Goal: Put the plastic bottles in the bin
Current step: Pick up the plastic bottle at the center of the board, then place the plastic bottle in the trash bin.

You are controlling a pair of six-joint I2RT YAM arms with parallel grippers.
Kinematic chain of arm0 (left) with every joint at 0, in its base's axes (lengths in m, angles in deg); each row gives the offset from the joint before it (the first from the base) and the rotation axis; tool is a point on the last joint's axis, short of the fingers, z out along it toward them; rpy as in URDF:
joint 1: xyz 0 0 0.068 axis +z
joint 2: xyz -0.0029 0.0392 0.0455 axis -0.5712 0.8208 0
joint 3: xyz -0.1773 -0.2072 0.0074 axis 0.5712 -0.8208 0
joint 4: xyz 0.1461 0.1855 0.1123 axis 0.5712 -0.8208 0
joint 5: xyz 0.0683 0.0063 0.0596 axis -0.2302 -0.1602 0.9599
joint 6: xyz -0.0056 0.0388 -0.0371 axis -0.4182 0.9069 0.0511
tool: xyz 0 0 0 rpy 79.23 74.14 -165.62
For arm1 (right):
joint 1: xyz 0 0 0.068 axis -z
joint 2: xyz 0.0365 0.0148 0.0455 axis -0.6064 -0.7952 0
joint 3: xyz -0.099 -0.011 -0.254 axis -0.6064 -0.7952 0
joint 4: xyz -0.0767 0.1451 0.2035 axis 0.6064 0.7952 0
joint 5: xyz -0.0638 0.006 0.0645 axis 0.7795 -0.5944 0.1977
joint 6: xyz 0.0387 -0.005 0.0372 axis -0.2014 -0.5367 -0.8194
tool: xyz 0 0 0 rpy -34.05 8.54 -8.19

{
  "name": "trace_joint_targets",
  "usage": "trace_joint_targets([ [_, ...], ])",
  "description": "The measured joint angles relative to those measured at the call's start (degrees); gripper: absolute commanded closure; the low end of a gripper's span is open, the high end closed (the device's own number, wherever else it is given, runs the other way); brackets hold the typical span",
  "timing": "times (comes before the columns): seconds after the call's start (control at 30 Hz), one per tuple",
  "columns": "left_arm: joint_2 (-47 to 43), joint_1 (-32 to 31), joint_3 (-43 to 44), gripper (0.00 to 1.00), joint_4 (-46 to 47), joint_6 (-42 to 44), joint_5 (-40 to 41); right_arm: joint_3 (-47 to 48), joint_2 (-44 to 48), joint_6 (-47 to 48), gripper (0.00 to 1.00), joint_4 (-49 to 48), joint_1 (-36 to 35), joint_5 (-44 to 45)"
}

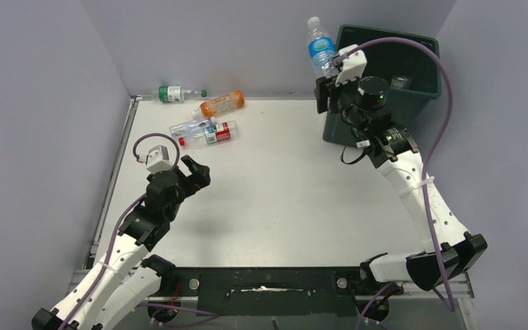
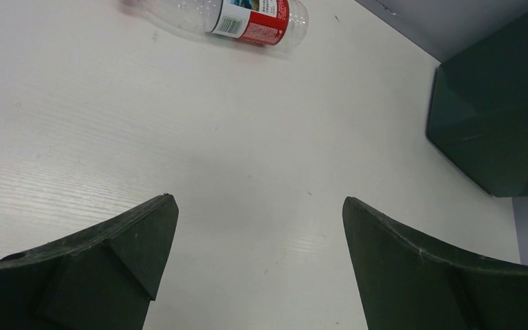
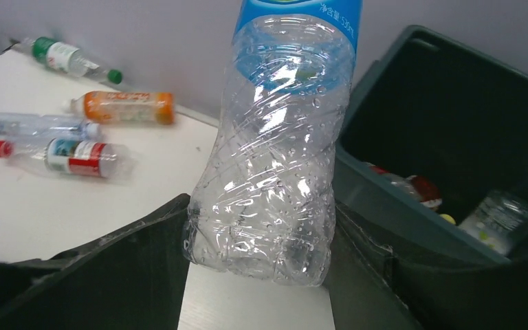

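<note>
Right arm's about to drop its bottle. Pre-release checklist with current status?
1. Right gripper shut on the blue-label bottle: ok.
2. Bottle over the bin opening: not ok; its base hangs beside the bin's left rim, with table showing below.
3. Room in the bin: ok; only a few bottles lie at the bottom.
4. Left gripper open and empty: ok.
5. Grippers clear of each other: ok; far apart.
6. Red-label bottle ready as the left side's next pick: ok; it lies on the table ahead of the fingers.
</note>
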Motion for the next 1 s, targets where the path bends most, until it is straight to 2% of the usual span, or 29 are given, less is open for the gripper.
trace_joint_targets([
  [0.23,2.0,0.0,0.0,0.08,1.1,0.0,-1.4,6.1,-3.3,-2.8,0.38,-1.8,14.3,-3.3],
  [0.43,3.4,0.0,0.0,0.08,1.6,0.3,-2.3,12.6,-10.0,-6.0,0.37,-3.7,22.5,-8.5],
  [0.77,3.9,0.0,0.0,0.08,1.6,1.2,-2.4,16.3,-20.1,-10.0,0.31,-4.3,28.4,-15.8],
  [1.0,5.8,0.0,2.6,0.08,1.7,1.3,-2.5,23.1,-24.7,-11.0,0.24,-2.4,30.0,-19.1],
])
